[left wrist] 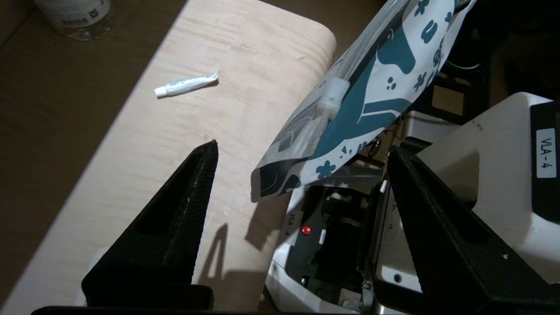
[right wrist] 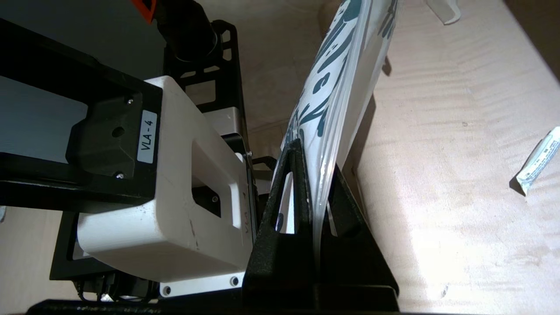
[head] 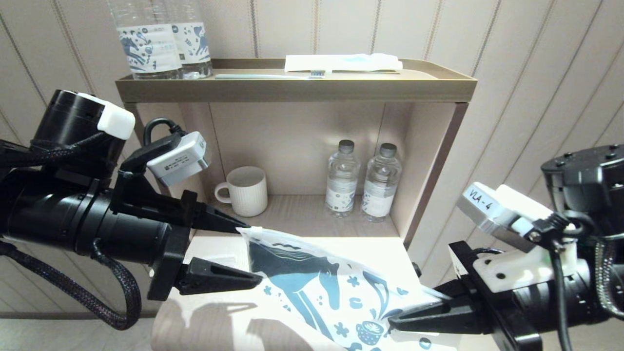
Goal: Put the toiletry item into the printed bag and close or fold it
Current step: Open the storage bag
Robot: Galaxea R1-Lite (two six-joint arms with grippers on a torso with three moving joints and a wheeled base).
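My right gripper (head: 397, 321) pinches one end of the printed bag (head: 312, 287), holding it lifted over the table (left wrist: 183, 144). My left gripper (head: 256, 253) stands spread wide at the far end, not touching. Comb not visible, possibly already inside.

White printed bag (head: 312, 278), dark blue horse, small blue motifs; black claws; white mug (head: 246, 190).

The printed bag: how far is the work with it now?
Done: cannot tell; no comb shows inside or outside the printed bag. In hand: the right claw is shut on one end, holding the bag above the table; the left claw is open at the other end. Left: closing or folding, not visibly done.
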